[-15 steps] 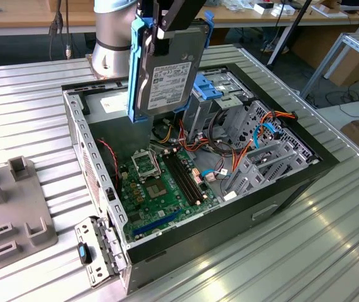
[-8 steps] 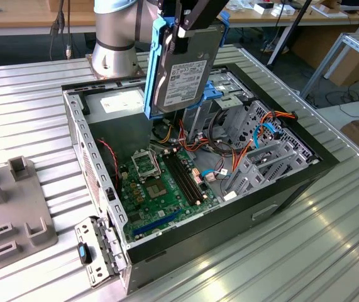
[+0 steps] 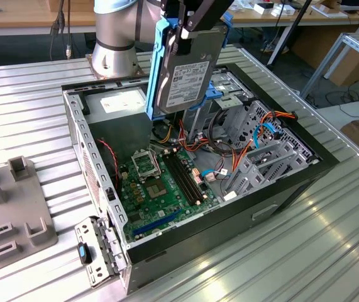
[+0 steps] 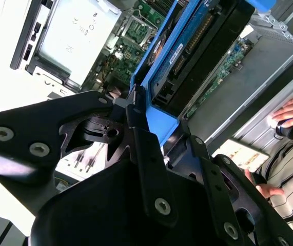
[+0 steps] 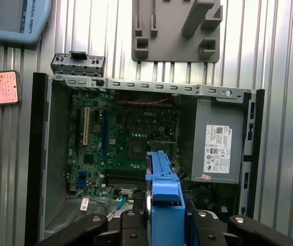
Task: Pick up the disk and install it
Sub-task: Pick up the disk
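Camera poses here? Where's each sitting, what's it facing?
Exterior view: off the arm, looking down at the open computer case; arm and gripper hold the disk above it.
First wrist view: on the wrist, facing down into the case past the disk.
Second wrist view: on the wrist, along gripper and disk.
Shared: disk, case.

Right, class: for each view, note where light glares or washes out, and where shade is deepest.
Exterior view: glare streaks the ribbed table on the exterior view's right; the case interior is shaded. Second wrist view: beside the power-supply box it is blown out white, the hand holding the disk near-black. First wrist view: even light, soft sheen on the table.
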Robot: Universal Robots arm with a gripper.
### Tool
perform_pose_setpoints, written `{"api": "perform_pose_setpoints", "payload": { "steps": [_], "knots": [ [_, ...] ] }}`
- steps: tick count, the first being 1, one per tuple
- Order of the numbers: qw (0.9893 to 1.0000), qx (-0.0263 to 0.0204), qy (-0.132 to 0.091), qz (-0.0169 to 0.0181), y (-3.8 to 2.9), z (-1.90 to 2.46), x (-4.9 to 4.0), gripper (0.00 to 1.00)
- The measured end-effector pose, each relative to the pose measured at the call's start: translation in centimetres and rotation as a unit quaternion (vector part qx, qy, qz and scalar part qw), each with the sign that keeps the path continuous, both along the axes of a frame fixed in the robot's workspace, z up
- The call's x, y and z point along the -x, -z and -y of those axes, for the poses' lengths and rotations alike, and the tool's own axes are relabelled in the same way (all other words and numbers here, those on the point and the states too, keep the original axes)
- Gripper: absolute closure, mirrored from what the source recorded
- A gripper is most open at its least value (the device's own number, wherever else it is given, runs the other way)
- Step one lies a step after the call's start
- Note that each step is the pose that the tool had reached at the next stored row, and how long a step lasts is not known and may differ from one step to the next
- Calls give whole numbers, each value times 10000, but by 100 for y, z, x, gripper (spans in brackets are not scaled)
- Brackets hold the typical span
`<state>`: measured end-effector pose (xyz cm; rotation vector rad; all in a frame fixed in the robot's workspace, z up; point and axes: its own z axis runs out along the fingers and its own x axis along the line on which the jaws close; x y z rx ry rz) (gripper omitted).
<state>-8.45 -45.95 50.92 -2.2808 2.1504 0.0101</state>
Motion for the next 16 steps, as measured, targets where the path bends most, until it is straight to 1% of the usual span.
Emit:
{"api": "perform_pose_setpoints", "payload": {
  "steps": [2,8,10,11,12,14,16],
  "knots": [
    [10000,0,0,0,1,1,-17,63],
    [10000,0,-1,0,1,0,-26,63],
    [10000,0,0,0,1,-1,-57,63],
    [10000,0,0,0,1,0,-100,63],
    [10000,0,0,0,2,0,-116,63],
    [10000,0,0,0,1,1,-138,63],
    [10000,0,0,0,1,0,-139,63]
  ]
}}
